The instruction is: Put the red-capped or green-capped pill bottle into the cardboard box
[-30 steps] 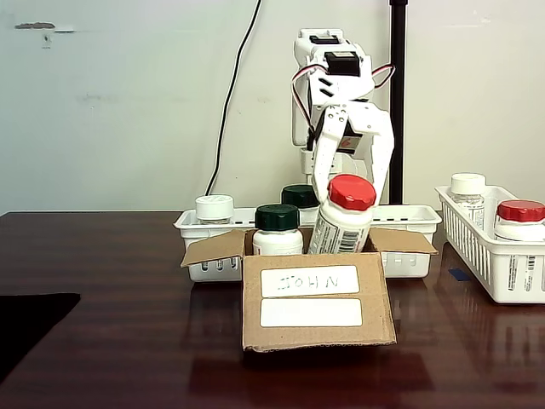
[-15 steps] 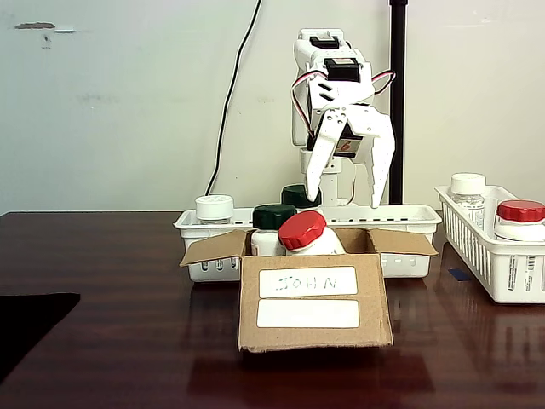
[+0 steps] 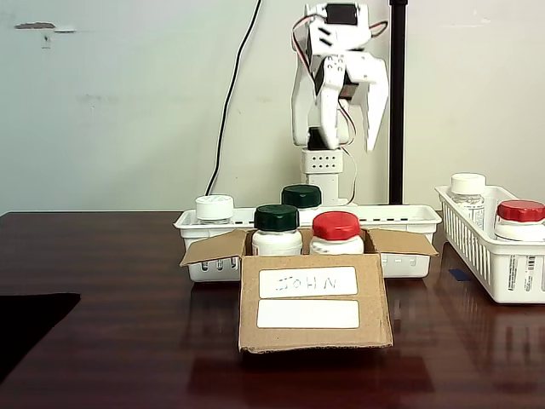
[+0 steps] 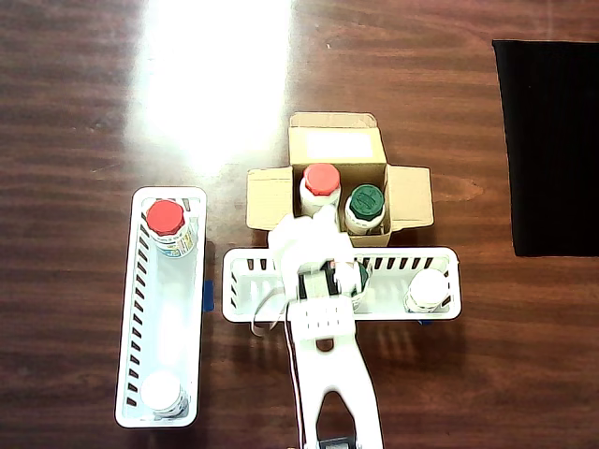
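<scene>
A red-capped pill bottle (image 3: 336, 232) (image 4: 321, 183) stands upright inside the cardboard box (image 3: 311, 328) (image 4: 333, 143), beside a dark-green-capped bottle (image 3: 277, 228) (image 4: 365, 202). The box's front bears a white label reading "JOHN" and a blank one below it. My gripper (image 3: 349, 136) (image 4: 312, 232) hangs open well above the box's back edge with nothing between its fingers. In the overhead view the white arm covers part of the basket behind the box.
A white basket (image 3: 409, 217) (image 4: 393, 309) behind the box holds a green-capped bottle (image 3: 301, 196) and a white-capped one (image 3: 214, 208) (image 4: 428, 290). A second basket (image 3: 485, 256) (image 4: 140, 309) holds a red-capped bottle (image 3: 520, 219) (image 4: 166, 221) and a white-capped one (image 3: 467, 189) (image 4: 164, 393). A black mat (image 4: 552, 140) lies apart.
The red-capped bottle left my gripper, dropped tilted into the box and now stands upright. My gripper narrowed and rose clear of the box.
</scene>
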`<state>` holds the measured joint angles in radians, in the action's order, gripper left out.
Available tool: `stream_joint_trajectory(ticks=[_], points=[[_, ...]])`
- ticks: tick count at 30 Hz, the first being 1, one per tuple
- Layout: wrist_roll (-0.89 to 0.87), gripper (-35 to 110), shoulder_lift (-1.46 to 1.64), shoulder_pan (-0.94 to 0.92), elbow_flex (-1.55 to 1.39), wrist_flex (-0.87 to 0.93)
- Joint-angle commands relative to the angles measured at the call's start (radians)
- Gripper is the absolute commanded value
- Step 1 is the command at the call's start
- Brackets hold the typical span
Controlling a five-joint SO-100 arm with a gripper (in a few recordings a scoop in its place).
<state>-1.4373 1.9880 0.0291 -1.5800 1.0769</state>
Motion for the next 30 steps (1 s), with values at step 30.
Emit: stream_joint_trajectory(ticks=[30], points=[[-0.161, 1, 1.447, -0.084, -1.124, 0.155]])
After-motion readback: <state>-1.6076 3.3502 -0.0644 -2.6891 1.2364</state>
